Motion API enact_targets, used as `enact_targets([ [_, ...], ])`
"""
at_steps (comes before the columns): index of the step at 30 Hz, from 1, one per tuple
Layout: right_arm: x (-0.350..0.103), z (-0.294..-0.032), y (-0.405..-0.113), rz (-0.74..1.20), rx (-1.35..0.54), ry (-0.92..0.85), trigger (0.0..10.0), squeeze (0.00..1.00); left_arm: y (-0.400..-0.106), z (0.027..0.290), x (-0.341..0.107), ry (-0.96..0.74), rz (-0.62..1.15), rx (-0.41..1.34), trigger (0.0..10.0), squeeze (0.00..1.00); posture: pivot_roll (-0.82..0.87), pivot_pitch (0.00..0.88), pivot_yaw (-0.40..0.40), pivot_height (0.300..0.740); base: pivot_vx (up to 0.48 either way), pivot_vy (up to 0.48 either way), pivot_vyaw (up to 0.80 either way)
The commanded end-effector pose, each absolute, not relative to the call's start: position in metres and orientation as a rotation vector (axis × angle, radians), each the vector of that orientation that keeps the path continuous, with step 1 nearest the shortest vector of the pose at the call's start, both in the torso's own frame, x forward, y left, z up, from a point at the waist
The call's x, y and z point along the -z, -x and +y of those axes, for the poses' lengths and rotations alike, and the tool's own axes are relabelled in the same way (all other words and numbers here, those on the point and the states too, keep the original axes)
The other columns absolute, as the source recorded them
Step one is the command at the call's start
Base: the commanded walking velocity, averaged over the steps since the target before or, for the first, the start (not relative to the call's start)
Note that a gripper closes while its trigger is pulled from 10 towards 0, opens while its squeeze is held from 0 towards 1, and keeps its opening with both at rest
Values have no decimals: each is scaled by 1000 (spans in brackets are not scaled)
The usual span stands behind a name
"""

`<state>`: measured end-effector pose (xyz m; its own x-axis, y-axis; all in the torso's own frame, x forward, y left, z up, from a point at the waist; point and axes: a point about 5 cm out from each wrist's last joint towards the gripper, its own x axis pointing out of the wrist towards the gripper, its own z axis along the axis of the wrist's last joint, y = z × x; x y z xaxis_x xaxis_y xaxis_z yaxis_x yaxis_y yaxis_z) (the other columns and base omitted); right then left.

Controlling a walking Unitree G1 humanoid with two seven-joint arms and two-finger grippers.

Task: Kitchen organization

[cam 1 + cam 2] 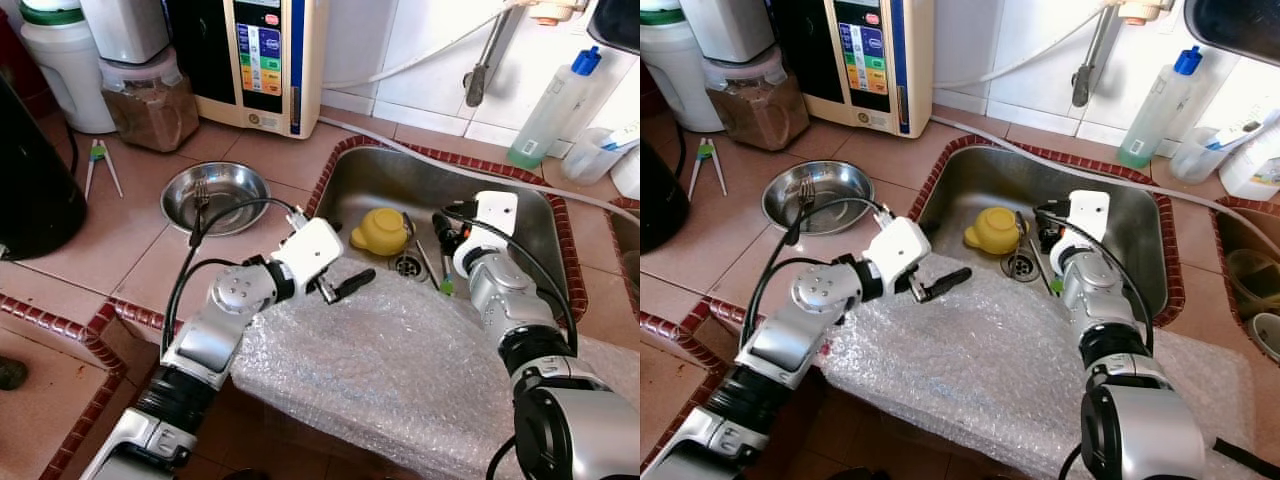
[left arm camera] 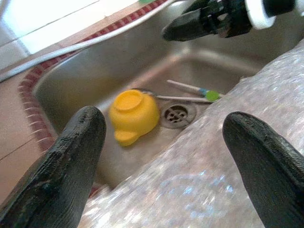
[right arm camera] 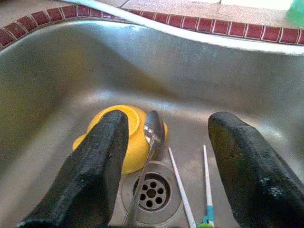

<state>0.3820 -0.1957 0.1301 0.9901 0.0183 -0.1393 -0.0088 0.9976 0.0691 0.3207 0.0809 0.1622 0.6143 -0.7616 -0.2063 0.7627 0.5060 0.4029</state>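
A yellow cup (image 1: 380, 232) lies upside down on the floor of the steel sink (image 1: 500, 180), beside the drain (image 3: 152, 192). A metal spoon (image 3: 154, 129) leans against the cup, and two white chopsticks (image 3: 183, 185) lie next to the drain. My left gripper (image 1: 348, 288) is open and holds nothing; it hovers over the bubble wrap (image 1: 400, 370) at the sink's near left edge, facing the cup (image 2: 133, 114). Over the sink my right gripper (image 3: 169, 118) is open and empty, above the spoon and drain.
On the tiled counter to the left, a steel bowl (image 1: 215, 195) holds a fork. Behind it stand a jar (image 1: 150, 100) and a water appliance (image 1: 265, 60). A clear bottle (image 1: 550, 100) stands behind the sink. A black pot (image 1: 30, 190) sits at far left.
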Motion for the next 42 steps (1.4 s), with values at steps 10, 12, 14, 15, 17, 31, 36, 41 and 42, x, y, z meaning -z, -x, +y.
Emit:
enact_targets([
  [10,-143,-194,-385,74,-50,-51,10000,1000,-320,94,-185,-373,-147,714,10000,1000,49,97,-63,740,0,0,0],
  [12,-144,-193,-385,70,-56,-47,10000,1000,-322,98,-189,-361,-169,651,10000,1000,50,98,-64,740,0,0,0],
  [14,-144,-191,-385,62,-68,-54,10000,1000,-326,106,-192,-365,-186,545,10000,608,50,100,-67,740,0,0,0],
  [15,-145,-190,-385,55,-78,-50,10000,1000,-330,111,-192,-361,-178,485,10000,427,50,100,-67,740,0,0,0],
  [17,-148,-187,-385,32,-103,-41,10000,1000,-336,120,-191,-357,-155,394,10000,416,50,98,-67,740,0,0,0],
  [31,-169,-148,-371,-130,-451,-43,10000,906,-368,145,-183,-215,5,162,10000,0,25,98,-54,740,0,0,0],
  [36,-179,-129,-357,-174,-640,-75,10000,0,-377,153,-179,-168,58,102,10000,0,23,100,-47,740,0,0,0],
  [41,-193,-117,-345,-219,-748,-81,10000,0,-385,164,-175,-116,98,-2,10000,0,14,102,-43,740,0,0,0],
  [42,-196,-114,-341,-223,-780,-85,10000,0,-387,170,-177,-120,87,-60,10000,0,14,103,-40,740,0,0,0],
])
